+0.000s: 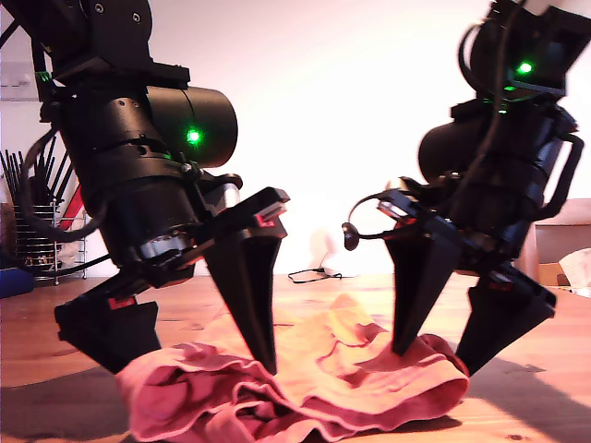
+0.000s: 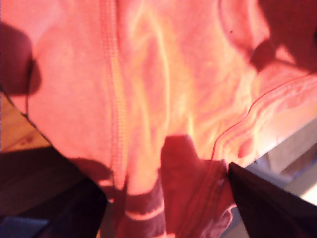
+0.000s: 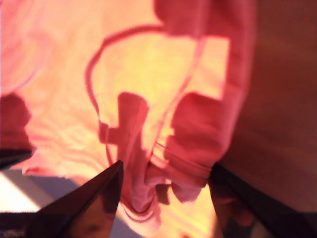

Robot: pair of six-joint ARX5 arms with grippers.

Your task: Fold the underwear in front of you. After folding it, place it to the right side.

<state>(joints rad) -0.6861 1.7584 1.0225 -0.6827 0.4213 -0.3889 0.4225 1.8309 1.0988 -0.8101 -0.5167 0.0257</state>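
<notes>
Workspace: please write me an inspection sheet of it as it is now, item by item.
Surface: wooden table, strong shadows.
Job's things: the underwear, crumpled, not yet folded, mid-table.
Clutter: wire rack at the exterior view's left; cardboard box at its right; both far back.
Grippers: my first gripper and my second gripper are open, fingers standing on either side of bunched cloth.
Cables: dark cable on the table's far part; cable loop hanging off an arm.
Surroundings: bright white wall.
</notes>
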